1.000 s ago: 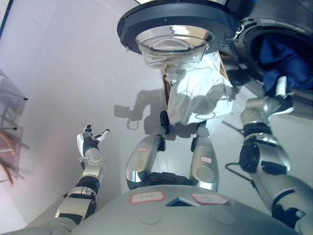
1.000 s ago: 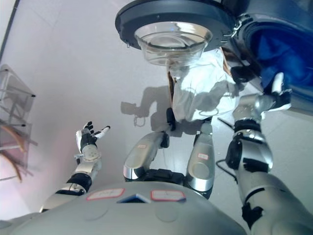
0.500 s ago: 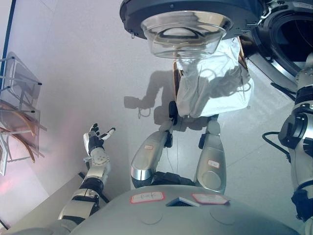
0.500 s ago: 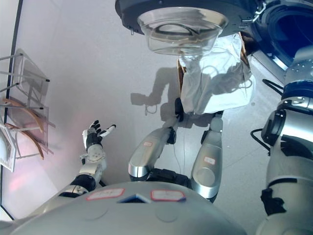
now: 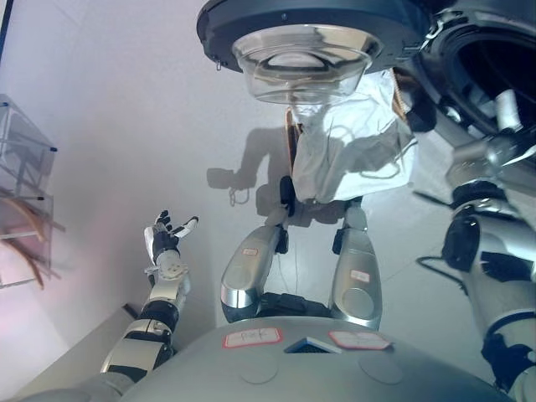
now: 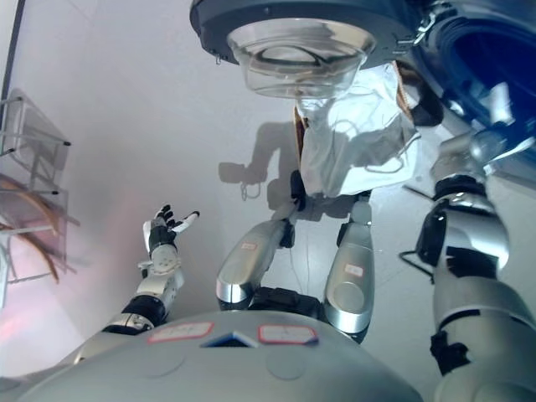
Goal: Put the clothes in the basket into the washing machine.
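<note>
The washing machine's drum opening [image 5: 490, 71] is at the top right, with blue clothing [image 6: 490, 63] inside it. Its round door [image 5: 301, 38] with a glass bowl stands swung open at the top centre. Below the door sits the brown basket [image 5: 289, 142], draped in white cloth [image 5: 352, 155]. My right hand [image 5: 501, 138] is raised at the drum's lower rim, one white-tipped finger pointing straight up, and I see nothing in it. My left hand [image 5: 165, 241] hangs out to the lower left, palm up, fingers spread and empty.
A metal-framed rack [image 5: 21, 213] with curved wooden parts stands against the left edge. The open door overhangs the basket and the floor in front of it. Pale floor [image 5: 126, 126] stretches between the rack and the basket.
The view has shifted. My right hand, out of view past the right edge half a second ago, shows again at the drum's mouth. The left hand has kept its pose.
</note>
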Robot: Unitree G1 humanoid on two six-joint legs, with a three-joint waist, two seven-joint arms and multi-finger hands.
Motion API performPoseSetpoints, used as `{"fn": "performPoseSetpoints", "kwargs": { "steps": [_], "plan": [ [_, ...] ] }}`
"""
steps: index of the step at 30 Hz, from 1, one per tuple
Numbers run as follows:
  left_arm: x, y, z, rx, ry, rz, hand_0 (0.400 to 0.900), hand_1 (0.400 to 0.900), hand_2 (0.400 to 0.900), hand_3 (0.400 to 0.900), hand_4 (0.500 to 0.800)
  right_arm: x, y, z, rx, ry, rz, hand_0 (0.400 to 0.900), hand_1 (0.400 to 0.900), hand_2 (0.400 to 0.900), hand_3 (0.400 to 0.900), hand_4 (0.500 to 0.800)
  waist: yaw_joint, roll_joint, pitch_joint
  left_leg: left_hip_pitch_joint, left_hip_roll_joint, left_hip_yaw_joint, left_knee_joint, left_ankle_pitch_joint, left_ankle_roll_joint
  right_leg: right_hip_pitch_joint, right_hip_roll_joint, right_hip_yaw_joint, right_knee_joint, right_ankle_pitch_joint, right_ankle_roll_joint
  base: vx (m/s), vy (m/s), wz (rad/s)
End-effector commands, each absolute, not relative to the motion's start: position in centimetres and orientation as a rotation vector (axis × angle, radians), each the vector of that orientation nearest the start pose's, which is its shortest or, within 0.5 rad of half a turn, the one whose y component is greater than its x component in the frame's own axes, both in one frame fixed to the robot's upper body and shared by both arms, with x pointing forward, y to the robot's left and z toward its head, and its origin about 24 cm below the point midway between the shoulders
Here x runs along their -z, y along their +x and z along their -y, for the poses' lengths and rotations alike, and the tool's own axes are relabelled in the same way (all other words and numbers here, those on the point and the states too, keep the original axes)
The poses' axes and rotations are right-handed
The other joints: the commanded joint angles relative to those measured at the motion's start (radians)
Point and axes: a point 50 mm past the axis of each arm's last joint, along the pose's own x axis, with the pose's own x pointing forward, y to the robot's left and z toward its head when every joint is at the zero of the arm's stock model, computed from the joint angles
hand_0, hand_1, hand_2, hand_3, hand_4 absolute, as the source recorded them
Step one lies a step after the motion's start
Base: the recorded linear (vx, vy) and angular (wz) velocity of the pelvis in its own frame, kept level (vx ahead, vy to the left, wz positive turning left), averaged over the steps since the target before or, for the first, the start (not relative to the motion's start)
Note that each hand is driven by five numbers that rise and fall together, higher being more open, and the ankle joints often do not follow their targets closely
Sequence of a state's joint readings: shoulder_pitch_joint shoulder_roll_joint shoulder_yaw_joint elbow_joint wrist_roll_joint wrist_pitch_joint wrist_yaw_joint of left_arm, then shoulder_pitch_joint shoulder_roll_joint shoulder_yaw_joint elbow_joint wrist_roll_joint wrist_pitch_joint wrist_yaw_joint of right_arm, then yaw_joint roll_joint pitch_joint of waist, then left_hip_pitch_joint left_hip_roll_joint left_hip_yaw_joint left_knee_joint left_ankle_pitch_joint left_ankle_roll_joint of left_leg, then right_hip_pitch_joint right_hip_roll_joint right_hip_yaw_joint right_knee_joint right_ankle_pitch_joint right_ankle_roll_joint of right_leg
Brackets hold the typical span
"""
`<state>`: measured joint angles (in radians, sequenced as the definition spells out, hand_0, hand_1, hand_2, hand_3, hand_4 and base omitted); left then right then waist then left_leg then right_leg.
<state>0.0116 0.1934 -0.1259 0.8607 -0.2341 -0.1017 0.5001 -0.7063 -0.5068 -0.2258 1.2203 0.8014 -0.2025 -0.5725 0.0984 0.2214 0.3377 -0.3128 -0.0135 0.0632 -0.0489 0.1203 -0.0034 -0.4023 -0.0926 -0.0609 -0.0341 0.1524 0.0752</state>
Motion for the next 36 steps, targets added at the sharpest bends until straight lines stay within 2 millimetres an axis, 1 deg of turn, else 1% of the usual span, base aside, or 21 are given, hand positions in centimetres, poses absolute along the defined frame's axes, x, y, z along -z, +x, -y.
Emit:
{"fn": "performPoseSetpoints", "kwargs": {
  "steps": [1, 2, 3, 5, 6, 8, 10, 11, 12, 13, 16, 17, 18, 19, 20, 21, 23, 26, 28, 32, 36],
  "plan": [
    [12.6, 14.3, -24.3, -0.598, 0.295, -0.841, 0.9, 0.9, 0.9, 0.9, 0.8, -0.8, 27.9, 34.9, 1.139, 0.388, -0.292, 0.9, 0.9, 0.9, 0.9, 0.8, 0.0, -0.013, -0.064, -0.019, -0.022, -0.072, -0.001, 0.031, -0.05, 0.022, 0.034, -0.035, 0.181, -0.139, 0.001, 0.04, -0.111, 0.09],
    [12.6, 14.2, -24.5, -0.603, 0.297, -0.844, 0.9, 0.9, 0.9, 0.9, 0.8, 0.6, 27.1, 34.3, 1.129, 0.39, -0.338, 0.9, 0.9, 0.9, 0.9, 0.8, -0.004, -0.024, -0.069, -0.009, -0.02, -0.074, 0.002, 0.026, -0.05, 0.04, 0.033, -0.04, 0.172, -0.138, 0.001, 0.03, -0.07, 0.09],
    [12.7, 13.9, -24.7, -0.609, 0.293, -0.864, 0.9, 0.9, 0.9, 0.9, 0.8, 2.6, 25.8, 33.5, 1.113, 0.358, -0.411, 0.9, 0.9, 0.9, 0.9, 0.8, -0.009, -0.038, -0.076, 0.006, -0.018, -0.075, 0.003, 0.022, -0.051, 0.062, 0.034, -0.044, 0.159, -0.136, 0.002, 0.04, -0.059, 0.11],
    [12.9, 13.5, -25.0, -0.612, 0.294, -0.888, 0.9, 0.9, 0.9, 0.9, 0.8, 5.6, 23.4, 32.0, 1.071, 0.327, -0.519, 0.9, 0.9, 0.9, 0.9, 0.8, -0.025, -0.066, -0.088, 0.038, -0.014, -0.075, 0.004, 0.014, -0.051, 0.101, 0.034, -0.051, 0.136, -0.131, 0.003, 0.04, -0.053, 0.09],
    [13.0, 13.2, -25.2, -0.608, 0.291, -0.898, 0.9, 0.9, 0.9, 0.9, 0.8, 7.1, 21.9, 31.6, 1.047, 0.269, -0.597, 0.9, 0.9, 0.9, 0.9, 0.8, -0.03, -0.082, -0.098, 0.054, -0.013, -0.077, 0.005, 0.009, -0.052, 0.125, 0.034, -0.056, 0.121, -0.128, 0.005, 0.04, -0.058, 0.04],
    [13.4, 12.3, -25.6, -0.609, 0.299, -0.944, 0.9, 0.9, 0.9, 0.9, 0.8, 9.2, 19.3, 30.8, 1.007, 0.2, -0.718, 0.9, 0.9, 0.9, 0.9, 0.8, -0.038, -0.11, -0.121, 0.081, -0.011, -0.075, 0.006, 0.0, -0.052, 0.162, 0.037, -0.061, 0.1, -0.121, 0.007, 0.04, -0.037, -0.03],
    [13.6, 11.6, -26.0, -0.601, 0.296, -0.973, 0.9, 0.9, 0.9, 0.9, 0.8, 11.1, 16.4, 30.3, 0.925, 0.043, -0.861, 0.9, 0.9, 0.9, 0.9, 0.8, -0.044, -0.14, -0.147, 0.111, -0.01, -0.073, 0.01, -0.011, -0.053, 0.199, 0.041, -0.065, 0.081, -0.116, 0.011, 0.04, -0.02, -0.05],
    [13.8, 11.3, -26.1, -0.591, 0.304, -0.991, 0.9, 0.9, 0.9, 0.9, 0.8, 11.8, 15.2, 30.1, 0.886, -0.013, -0.925, 0.9, 0.9, 0.9, 0.9, 0.8, -0.047, -0.151, -0.16, 0.125, -0.009, -0.073, 0.012, -0.017, -0.052, 0.217, 0.043, -0.066, 0.076, -0.116, 0.012, 0.0, 0.0, 0.0],
    [14.0, 10.9, -26.1, -0.577, 0.313, -1.014, 0.9, 0.9, 0.9, 0.9, 0.8, 12.5, 13.8, 29.8, 0.82, -0.109, -0.999, 0.9, 0.9, 0.9, 0.9, 0.8, -0.048, -0.162, -0.171, 0.139, -0.007, -0.07, 0.015, -0.022, -0.052, 0.235, 0.044, -0.068, 0.073, -0.116, 0.013, 0.04, -0.007, 0.03],
    [14.3, 10.3, -26.2, -0.55, 0.326, -1.046, 0.9, 0.9, 0.9, 0.9, 0.8, 13.2, 12.3, 29.6, 0.729, -0.254, -1.081, 0.9, 0.9, 0.9, 0.9, 0.8, -0.049, -0.175, -0.179, 0.166, -0.006, -0.071, 0.014, -0.03, -0.051, 0.263, 0.044, -0.071, 0.067, -0.118, 0.014, 0.04, -0.015, 0.08],
    [14.9, 8.8, -26.1, -0.495, 0.342, -1.117, 0.9, 0.9, 0.9, 0.9, 0.8, 14.5, 9.1, 28.6, 0.493, -0.514, -1.23, 0.9, 0.9, 0.9, 0.9, 0.8, -0.051, -0.2, -0.221, 0.202, -0.002, -0.077, 0.008, -0.034, -0.05, 0.305, 0.045, -0.077, 0.052, -0.117, 0.019, 0.03, 0.0, 0.11],
    [15.1, 8.3, -26.1, -0.482, 0.349, -1.141, 0.9, 0.9, 0.9, 0.9, 0.8, 14.7, 8.3, 28.5, 0.458, -0.523, -1.258, 0.9, 0.9, 0.9, 0.9, 0.8, -0.053, -0.208, -0.231, 0.219, 0.0, -0.077, 0.002, -0.037, -0.048, 0.318, 0.047, -0.077, 0.053, -0.119, 0.019, 0.03, 0.006, 0.06],
    [15.1, 8.2, -26.1, -0.482, 0.35, -1.141, 0.9, 0.9, 0.9, 0.9, 0.8, 14.7, 8.3, 28.5, 0.457, -0.523, -1.258, 0.9, 0.9, 0.9, 0.9, 0.8, -0.053, -0.208, -0.23, 0.221, 0.0, -0.077, 0.0, -0.037, -0.048, 0.32, 0.047, -0.077, 0.052, -0.119, 0.019, 0.05, 0.018, 0.03],
    [15.5, 7.1, -25.8, -0.44, 0.359, -1.202, 0.9, 0.9, 0.9, 0.9, 0.8, 15.4, 6.8, 27.4, 0.328, -0.596, -1.313, 0.9, 0.9, 0.9, 0.9, 0.8, -0.056, -0.221, -0.252, 0.246, 0.001, -0.076, -0.005, -0.043, -0.046, 0.344, 0.048, -0.081, 0.052, -0.123, 0.021, 0.05, 0.023, 0.01],
    [15.8, 6.5, -25.6, -0.407, 0.372, -1.231, 0.9, 0.9, 0.9, 0.9, 0.8, 15.7, 5.9, 27.2, 0.295, -0.617, -1.349, 0.9, 0.9, 0.9, 0.9, 0.8, -0.058, -0.227, -0.264, 0.258, 0.001, -0.075, -0.004, -0.048, -0.044, 0.358, 0.048, -0.081, 0.053, -0.127, 0.021, 0.08, 0.033, 0.01],
    [15.9, 6.3, -25.4, -0.378, 0.378, -1.248, 0.9, 0.9, 0.9, 0.9, 0.8, 15.8, 5.1, 27.0, 0.305, -0.594, -1.38, 0.9, 0.9, 0.9, 0.9, 0.8, -0.059, -0.232, -0.272, 0.273, 0.0, -0.075, -0.004, -0.055, -0.041, 0.373, 0.047, -0.081, 0.052, -0.13, 0.022, 0.07, 0.03, -0.01],
    [16.3, 5.6, -24.9, -0.337, 0.367, -1.29, 0.9, 0.9, 0.9, 0.9, 0.8, 16.1, 4.3, 26.6, 0.311, -0.541, -1.415, 0.9, 0.9, 0.9, 0.9, 0.8, -0.064, -0.242, -0.292, 0.297, 0.001, -0.072, 0.0, -0.069, -0.036, 0.395, 0.047, -0.08, 0.053, -0.136, 0.024, 0.05, 0.037, -0.06],
    [16.3, 5.4, -24.9, -0.322, 0.367, -1.304, 0.9, 0.9, 0.9, 0.9, 0.8, 16.2, 4.4, 26.3, 0.292, -0.541, -1.414, 0.9, 0.9, 0.9, 0.9, 0.8, -0.066, -0.249, -0.306, 0.325, 0.001, -0.065, 0.004, -0.083, -0.029, 0.418, 0.047, -0.071, 0.059, -0.143, 0.024, 0.04, 0.028, -0.12],
    [16.4, 5.0, -25.1, -0.312, 0.384, -1.328, 0.9, 0.9, 0.9, 0.9, 0.8, 16.2, 5.2, 26.1, 0.279, -0.544, -1.392, 0.9, 0.9, 0.9, 0.9, 0.8, -0.065, -0.254, -0.314, 0.346, 0.004, -0.061, 0.0, -0.088, -0.027, 0.433, 0.046, -0.067, 0.059, -0.146, 0.025, 0.03, 0.021, -0.07],
    [16.4, 4.7, -25.2, -0.313, 0.389, -1.336, 0.9, 0.9, 0.9, 0.9, 0.8, 16.3, 5.4, 25.4, 0.252, -0.526, -1.381, 0.9, 0.9, 0.9, 0.9, 0.8, -0.06, -0.261, -0.325, 0.373, 0.004, -0.06, -0.009, -0.094, -0.025, 0.458, 0.048, -0.06, 0.05, -0.149, 0.025, 0.02, 0.013, -0.03],
    [16.4, 4.4, -25.3, -0.308, 0.4, -1.346, 0.9, 0.9, 0.9, 0.9, 0.8, 16.4, 5.3, 25.1, 0.237, -0.532, -1.381, 0.9, 0.9, 0.9, 0.9, 0.8, -0.058, -0.265, -0.324, 0.383, 0.005, -0.063, -0.011, -0.095, -0.022, 0.466, 0.048, -0.057, 0.047, -0.148, 0.025, 0.0, 0.001, -0.01]
  ]
}}
